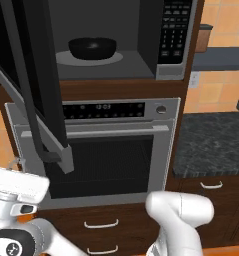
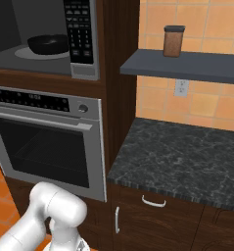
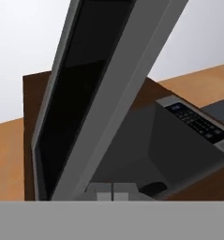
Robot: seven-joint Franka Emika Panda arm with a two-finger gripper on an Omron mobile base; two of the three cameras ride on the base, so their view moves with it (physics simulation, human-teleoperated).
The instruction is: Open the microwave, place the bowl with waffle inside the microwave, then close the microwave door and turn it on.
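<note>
With the bowl already seated on the turntable inside the microwave, the open door should swing as a rigid, hinged, moderately heavy panel, best pushed near its bar handle; gripper aperture cannot be determined.

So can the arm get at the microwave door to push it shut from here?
Probably yes. The door stands wide open with the bowl already inside, and the hand view looks straight at the door's edge with nothing between.
</note>
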